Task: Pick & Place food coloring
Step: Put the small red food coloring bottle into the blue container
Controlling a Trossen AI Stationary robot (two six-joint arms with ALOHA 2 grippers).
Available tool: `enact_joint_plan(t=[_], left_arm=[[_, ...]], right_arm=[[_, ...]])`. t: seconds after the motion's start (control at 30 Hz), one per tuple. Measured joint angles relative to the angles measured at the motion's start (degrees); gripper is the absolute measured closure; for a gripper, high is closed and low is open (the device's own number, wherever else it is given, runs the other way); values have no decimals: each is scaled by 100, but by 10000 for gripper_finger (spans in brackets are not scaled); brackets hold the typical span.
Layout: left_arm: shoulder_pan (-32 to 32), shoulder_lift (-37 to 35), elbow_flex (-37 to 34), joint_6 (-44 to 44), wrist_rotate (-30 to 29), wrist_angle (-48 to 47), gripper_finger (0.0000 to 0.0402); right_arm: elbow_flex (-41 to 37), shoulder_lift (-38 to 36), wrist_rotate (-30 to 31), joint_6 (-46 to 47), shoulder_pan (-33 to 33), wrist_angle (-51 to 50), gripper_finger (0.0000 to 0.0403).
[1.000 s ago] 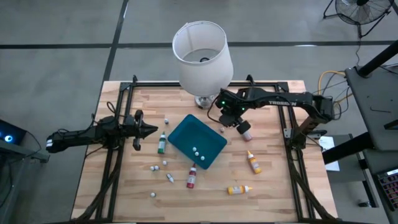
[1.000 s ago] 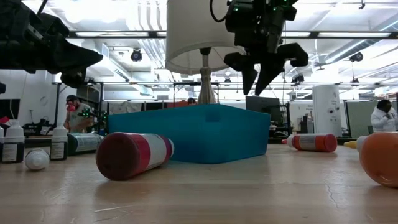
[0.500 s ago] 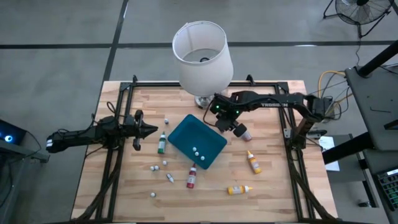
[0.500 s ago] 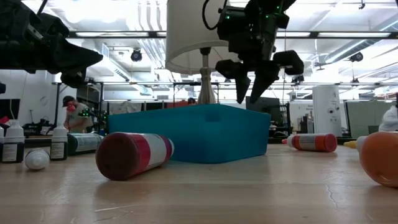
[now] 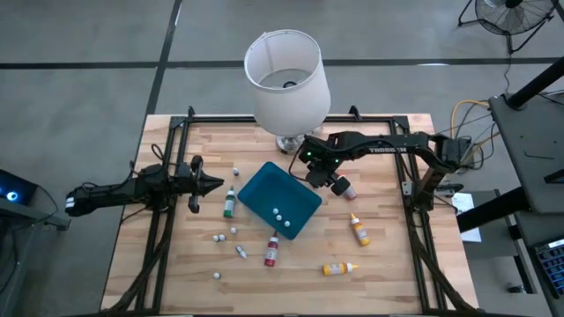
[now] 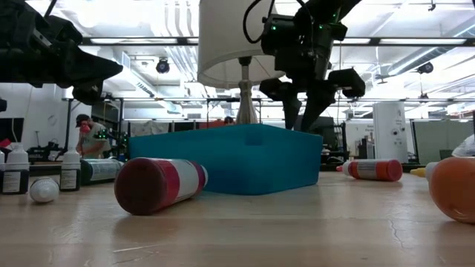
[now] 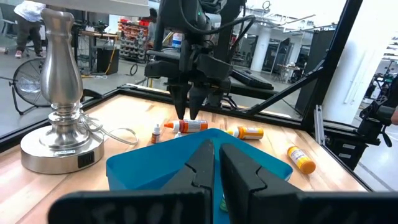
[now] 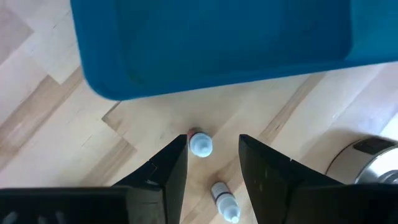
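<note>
My right gripper (image 5: 315, 176) is open and points down just past the teal tray's (image 5: 264, 189) right far edge. In the right wrist view its fingers stand on either side of a small upright bottle with a pale cap (image 8: 200, 145) without touching it. A second small bottle (image 8: 224, 199) lies close by. A red bottle (image 5: 345, 187) lies beside the gripper. Green (image 5: 229, 202), red (image 5: 271, 251), orange (image 5: 359, 229) and yellow-orange (image 5: 337, 268) bottles lie on their sides on the table. My left gripper (image 5: 207, 184) waits, shut, left of the tray.
A lamp with a white shade (image 5: 286, 75) stands at the far edge, its metal base (image 7: 59, 143) and cord close to my right gripper. Small white caps (image 5: 218, 238) are scattered on the table's near left part, and three lie in the tray (image 5: 278, 214). Black frame rails (image 5: 410, 189) run along both sides.
My right gripper has come down until its fingertips are behind the tray wall in the low view. The bottles and the tray have stayed where they were.
</note>
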Motion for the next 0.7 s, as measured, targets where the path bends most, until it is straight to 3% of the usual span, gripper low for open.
enact_joint_plan(t=[0.7], left_arm=[[0,0,0,0,-2,-2,402]], right_arm=[[44,534,22,172,-73,97,266]])
